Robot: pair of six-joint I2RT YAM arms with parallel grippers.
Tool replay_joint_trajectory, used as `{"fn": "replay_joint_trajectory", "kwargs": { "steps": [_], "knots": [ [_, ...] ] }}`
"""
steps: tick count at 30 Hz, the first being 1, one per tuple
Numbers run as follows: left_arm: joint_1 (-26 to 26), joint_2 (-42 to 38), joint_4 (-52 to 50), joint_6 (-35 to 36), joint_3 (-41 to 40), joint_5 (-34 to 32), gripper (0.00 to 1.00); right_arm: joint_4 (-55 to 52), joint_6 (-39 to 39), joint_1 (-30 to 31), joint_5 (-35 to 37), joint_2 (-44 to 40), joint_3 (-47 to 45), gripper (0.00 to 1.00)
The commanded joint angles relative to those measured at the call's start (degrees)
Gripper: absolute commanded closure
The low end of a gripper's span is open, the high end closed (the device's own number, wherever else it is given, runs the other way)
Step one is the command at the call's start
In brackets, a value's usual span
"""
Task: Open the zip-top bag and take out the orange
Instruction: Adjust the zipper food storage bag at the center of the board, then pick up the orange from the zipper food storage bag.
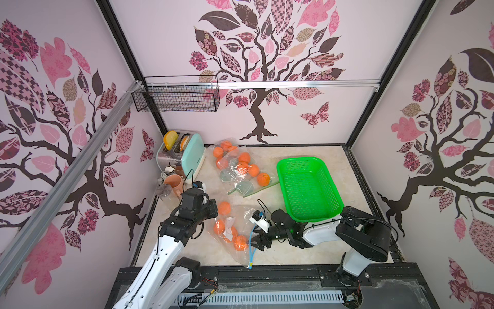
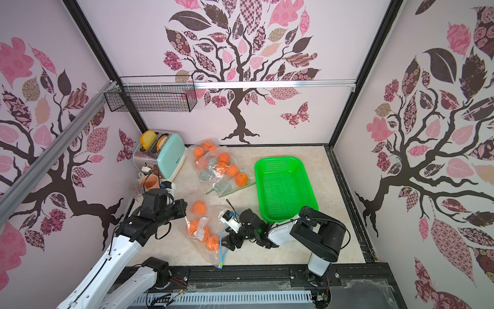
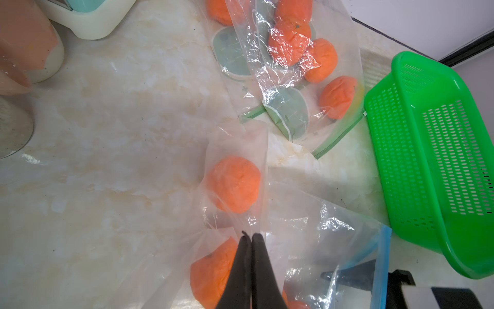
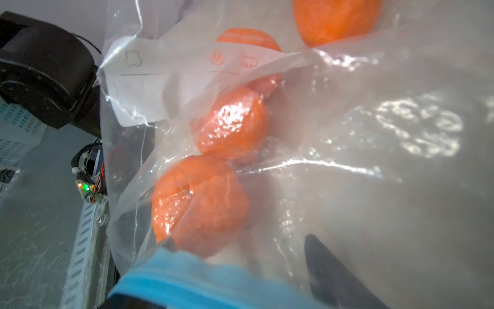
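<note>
Mouth looks parted; reach-in next.
Left end effector (image 3: 251,236) pinches zip-top bag (image 1: 235,260); right end effector (image 1: 258,242), released, needs the nearest orange (image 4: 197,206).

Bag (image 1: 238,258): clear zip-top, film crumpled and glossy. It lies on the table (image 1: 270,256) near the front edge, left of centre. Blue zip (image 1: 250,250) runs along its right side, one end pointing at the front edge; close up, the zip (image 4: 187,275) is blurred, and sealed or parted cannot be told.

Oranges sit inside, at least four. One orange (image 1: 224,208) sits alone at the far end. The others (image 1: 240,243) are bunched mid-bag, touching, with film draped over them.
</note>
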Motion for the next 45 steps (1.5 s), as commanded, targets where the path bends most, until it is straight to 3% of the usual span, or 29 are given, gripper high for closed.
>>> {"fn": "replay_joint_trajectory", "kwargs": {
  "steps": [1, 8, 13, 17, 21, 24, 31, 37, 41, 45],
  "knots": [
    [-0.14, -0.17, 0.29, -0.6, -0.76, -0.17, 1.0, -1.21, -2.68, 0.71, 0.67, -0.6, 2.32, 0.2],
    [-0.14, -0.94, 1.61, -3.0, -1.74, 1.34, 1.0, -1.53, -5.51, 2.52, 3.79, -0.62, 5.03, 0.16],
    [-0.1, -3.97, 4.96, -13.23, -5.31, 0.14, 1.0, -2.14, -8.4, 2.22, 11.43, 2.39, 7.92, 0.19],
    [-0.19, -6.25, 18.34, -23.53, -15.05, -0.84, 1.0, -3.01, -7.52, -0.98, 13.45, 3.95, 9.6, 0.23],
    [-0.32, -3.33, 32.17, -23.52, -21.25, -9.35, 1.0, -2.96, -4.69, -6.3, 13.21, 3.82, 9.96, 0.27],
    [-0.32, 3.16, 27.82, -17.94, -15.9, -14.4, 1.0, -2.61, -6.17, -7.24, 11.75, 2.11, 8.48, 0.29],
    [0.52, 7.0, 23.58, -26.1, -20.14, -16.21, 1.0, 7.18, -4.26, -5.83, 2.18, 1.22, 2.2, 0.24],
    [0.72, 4.36, 16.51, -32.13, -22.57, -19.83, 1.0, 3.1, -8.62, -1.33, 0.02, 2.77, 4.02, 0.22],
    [1.09, 5.82, 14.31, -33.08, -22.62, -18.02, 1.0, 2.61, -9.39, -1.1, -0.21, 3.14, 3.63, 0.25],
    [1.09, 7.16, 19.04, -35.57, -25.73, -12.43, 1.0, 1.91, -12.11, 0.34, -0.93, 3.09, 3.67, 0.24]
  ]
}}
